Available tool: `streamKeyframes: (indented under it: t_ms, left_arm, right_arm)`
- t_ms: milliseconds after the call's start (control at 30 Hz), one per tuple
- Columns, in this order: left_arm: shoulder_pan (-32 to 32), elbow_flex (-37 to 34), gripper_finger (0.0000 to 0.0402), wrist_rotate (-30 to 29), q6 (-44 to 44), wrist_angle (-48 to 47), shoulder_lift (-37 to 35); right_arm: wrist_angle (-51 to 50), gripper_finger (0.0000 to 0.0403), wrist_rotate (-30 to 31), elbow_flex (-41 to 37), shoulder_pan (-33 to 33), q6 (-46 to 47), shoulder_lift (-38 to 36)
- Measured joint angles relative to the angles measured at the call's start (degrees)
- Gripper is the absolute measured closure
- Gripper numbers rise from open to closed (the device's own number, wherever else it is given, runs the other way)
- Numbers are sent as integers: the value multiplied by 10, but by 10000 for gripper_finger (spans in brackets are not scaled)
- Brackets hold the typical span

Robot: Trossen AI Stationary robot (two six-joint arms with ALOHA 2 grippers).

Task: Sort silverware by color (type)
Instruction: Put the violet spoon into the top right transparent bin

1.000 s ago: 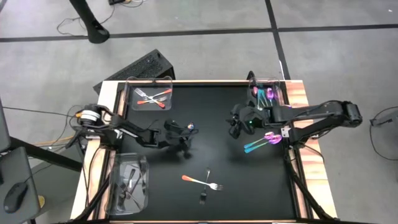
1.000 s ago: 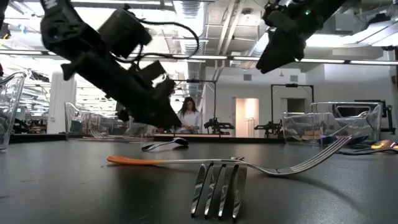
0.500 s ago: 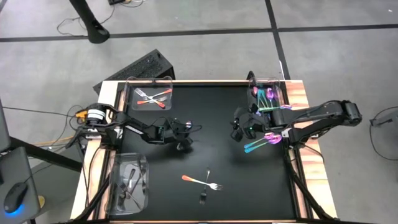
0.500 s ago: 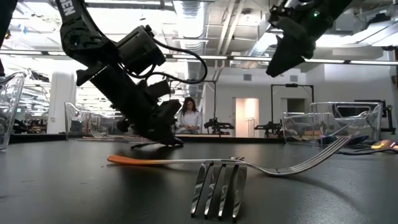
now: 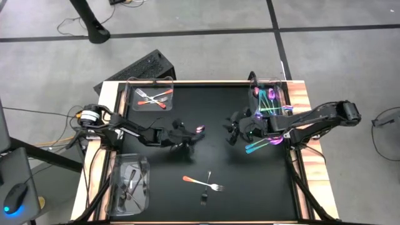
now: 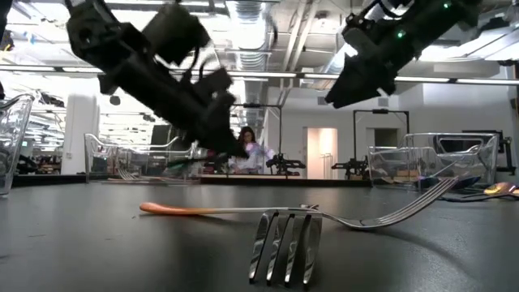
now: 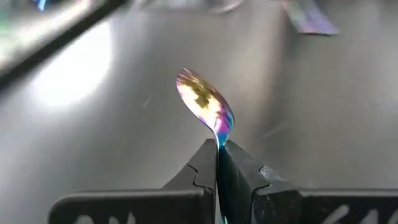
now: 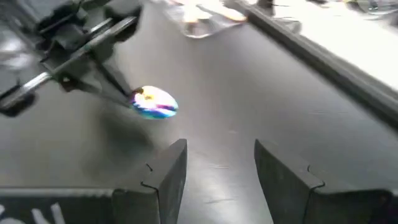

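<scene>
Handover looks like the step in hand: the left gripper (image 7: 219, 163), clamped on the handle of a small iridescent purple-teal spoon (image 7: 205, 106), holds it above the middle of the black table (image 5: 206, 112), and should keep the bowl level toward the right gripper (image 8: 214, 168), whose jaws stand apart close by. Open table lies beneath both, with the orange-handled silver fork (image 5: 203, 182) nearer the front edge and the clear plastic bin (image 5: 270, 97) of matching pieces at the right rear corner.
</scene>
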Motion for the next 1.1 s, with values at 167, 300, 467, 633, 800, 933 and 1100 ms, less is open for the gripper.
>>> streamKeyframes:
  t_ms: [167,300,467,633,800,933,1100]
  left_arm:
    - [-48,0,400,3,192,72,-6]
    - [-62,0,400,2,266,115,-6]
    - [-68,0,398,12,289,136,-6]
    - [-68,0,397,33,290,141,-7]
    - [-73,0,397,36,290,139,-7]
    - [-75,0,397,34,288,134,-7]
    - [-75,0,394,39,289,130,-8]
  right_arm:
    - [135,196,-145,-37,-5,13,6]
    - [197,196,-223,-45,-9,28,24]
    - [231,196,-268,-45,-9,30,64]
    - [321,196,-298,-46,-1,30,128]
    - [347,212,-299,-34,-1,19,164]
    - [347,289,-299,-33,0,8,162]
    - [351,384,-312,-33,0,-28,152]
